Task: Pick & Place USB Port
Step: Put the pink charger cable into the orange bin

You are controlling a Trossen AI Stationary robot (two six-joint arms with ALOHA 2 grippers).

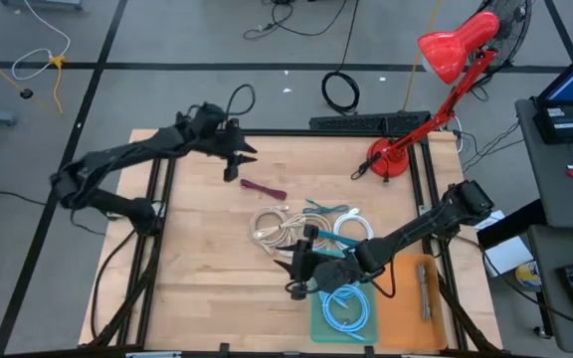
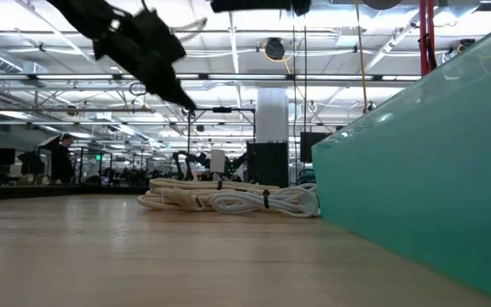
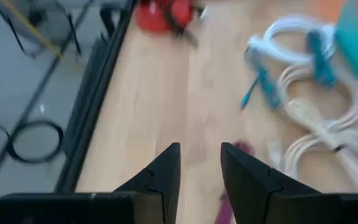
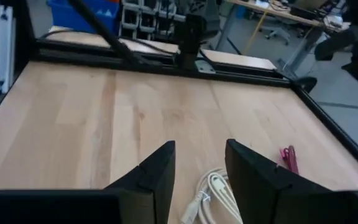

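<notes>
Several coiled cables lie mid-table: a white bundle (image 1: 279,229) (image 2: 228,201), a small magenta cable (image 1: 264,189), a teal one (image 1: 326,208) and a white-and-blue one (image 1: 352,225). Which of them is the USB port I cannot tell. My left gripper (image 1: 242,164) (image 3: 201,146) hovers open near the far left part of the table, just short of the magenta cable (image 3: 242,149). My right gripper (image 1: 291,276) (image 4: 201,143) hovers open at the near side of the white bundle (image 4: 213,186), beside the teal tray (image 1: 318,320). Nothing sits between either pair of fingers.
The teal tray's wall (image 2: 416,170) rises at the near right, and a light blue cable coil (image 1: 348,308) lies in the tray. An orange tray (image 1: 406,308) holding a grey piece stands next to it. A red desk lamp (image 1: 391,157) stands at the far right. Bare wood lies at the near left.
</notes>
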